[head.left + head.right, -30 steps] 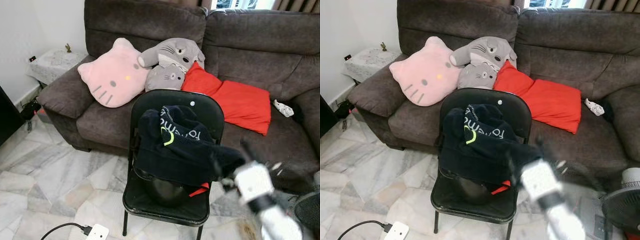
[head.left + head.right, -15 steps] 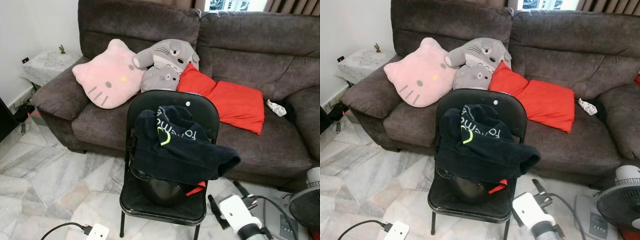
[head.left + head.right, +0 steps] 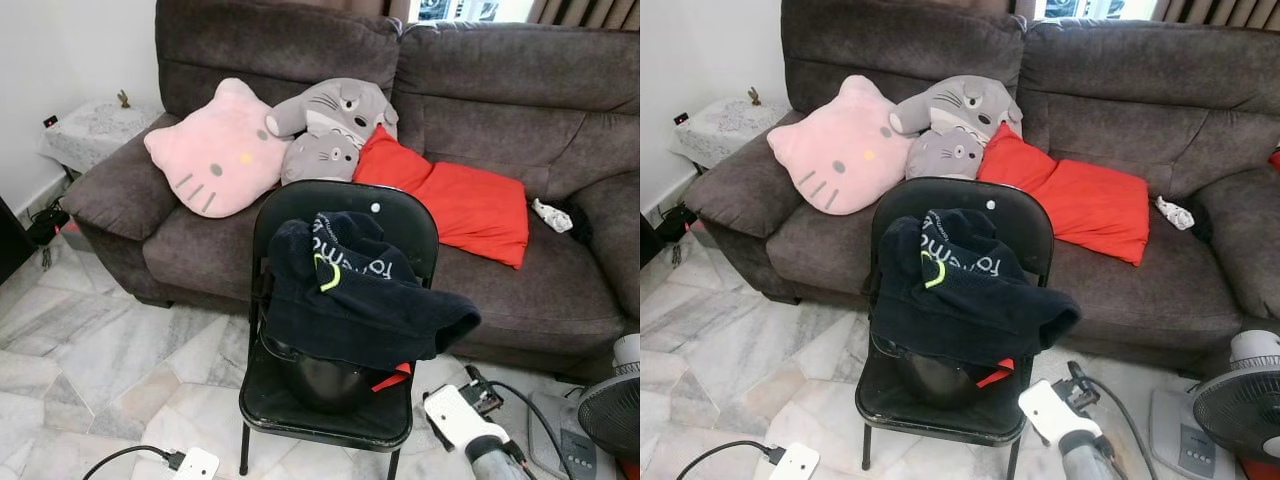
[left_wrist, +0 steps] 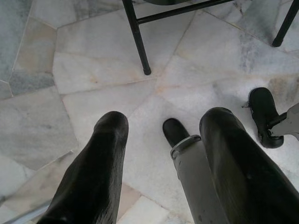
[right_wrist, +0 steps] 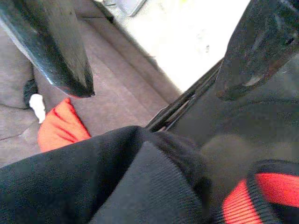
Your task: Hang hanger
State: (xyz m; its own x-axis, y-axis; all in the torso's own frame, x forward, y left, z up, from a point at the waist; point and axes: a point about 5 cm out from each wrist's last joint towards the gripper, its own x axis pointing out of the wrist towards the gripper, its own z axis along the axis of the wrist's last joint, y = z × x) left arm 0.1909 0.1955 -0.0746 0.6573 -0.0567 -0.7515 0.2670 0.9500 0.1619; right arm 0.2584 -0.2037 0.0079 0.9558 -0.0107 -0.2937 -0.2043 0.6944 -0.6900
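A dark navy garment [image 3: 355,300] lies heaped over a black folding chair [image 3: 400,215]. A red strip of fabric pokes out under the garment's front right edge. My right gripper [image 3: 480,393] is low beside the chair's front right corner, on a white wrist [image 3: 452,415]. In the right wrist view it [image 5: 154,91] is open. Its fingers [image 5: 56,51] are clear of the garment, with a red strip [image 5: 252,198] close below. The left gripper [image 4: 163,126] hangs open over the marble floor, holding nothing.
A brown sofa [image 3: 520,110] behind the chair carries a pink cat cushion [image 3: 215,150], grey plush toys [image 3: 335,125] and a red cushion [image 3: 460,200]. A fan [image 3: 612,410] stands at the right, and a white power strip [image 3: 195,465] with a cable lies front left.
My right arm dropped from beside the garment to low near the chair's front right corner, then edged back toward the chair. The head view shifted slightly. The garment has not moved.
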